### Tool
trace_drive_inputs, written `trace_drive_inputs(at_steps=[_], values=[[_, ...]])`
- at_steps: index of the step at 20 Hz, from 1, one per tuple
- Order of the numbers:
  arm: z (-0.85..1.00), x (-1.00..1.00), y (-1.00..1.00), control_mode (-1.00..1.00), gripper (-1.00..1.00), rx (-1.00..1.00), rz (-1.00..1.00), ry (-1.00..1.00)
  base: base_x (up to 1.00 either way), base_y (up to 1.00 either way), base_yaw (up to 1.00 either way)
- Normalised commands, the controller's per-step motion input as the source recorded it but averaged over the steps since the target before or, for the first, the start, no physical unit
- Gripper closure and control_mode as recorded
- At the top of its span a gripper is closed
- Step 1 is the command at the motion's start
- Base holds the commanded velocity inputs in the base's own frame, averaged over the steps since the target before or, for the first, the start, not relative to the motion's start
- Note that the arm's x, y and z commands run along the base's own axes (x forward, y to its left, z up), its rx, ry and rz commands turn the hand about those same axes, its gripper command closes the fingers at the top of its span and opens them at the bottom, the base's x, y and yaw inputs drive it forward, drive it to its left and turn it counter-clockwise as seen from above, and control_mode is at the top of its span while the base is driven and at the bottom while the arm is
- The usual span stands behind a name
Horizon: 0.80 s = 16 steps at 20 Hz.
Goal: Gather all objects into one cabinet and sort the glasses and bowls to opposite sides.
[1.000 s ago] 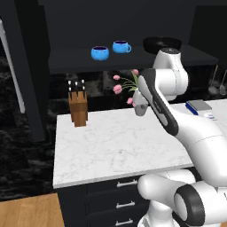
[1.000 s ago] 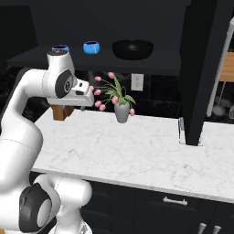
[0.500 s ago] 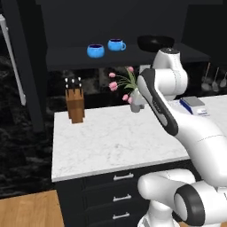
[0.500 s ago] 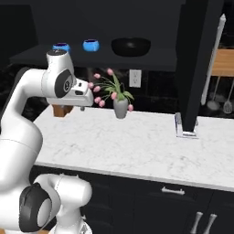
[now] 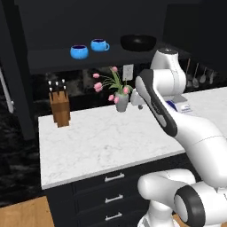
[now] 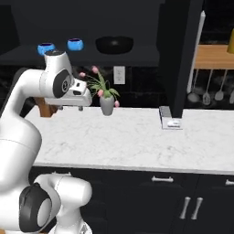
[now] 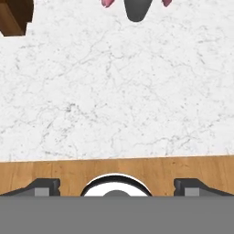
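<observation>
On the dark inner shelf (image 5: 88,57) of the black wall cabinet, a rounder bright blue cup-sized vessel (image 5: 79,51), a bright blue handled mug (image 5: 99,45) and a wide, shallow, glossy black bowl (image 5: 138,42) are lined up, the bowl at 3 o'clock of the mug. Well below them, the two-finger gripper (image 7: 117,185) is held over the white marble counter (image 7: 114,91), fingers spread wide, nothing held. A grey vase of pink tulips (image 5: 120,101) is seen at 12 o'clock in the hand view, a wooden knife block (image 5: 60,108) at 10 o'clock.
</observation>
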Motion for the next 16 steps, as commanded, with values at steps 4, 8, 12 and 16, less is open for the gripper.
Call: trace_drive_inputs(at_steps=[4,8,12,16], values=[[0.0,0.0,0.0,1.0,-1.0,0.0,0.0,0.0,-0.23,0.0,-0.39],[0.0,0.0,0.0,1.0,-1.0,0.0,0.0,0.0,-0.28,0.0,-0.41],[0.0,0.0,0.0,1.0,-1.0,0.0,0.0,0.0,-0.44,0.0,-0.4],[0.0,0.0,0.0,1.0,-1.0,0.0,0.0,0.0,-0.59,0.0,-0.36]])
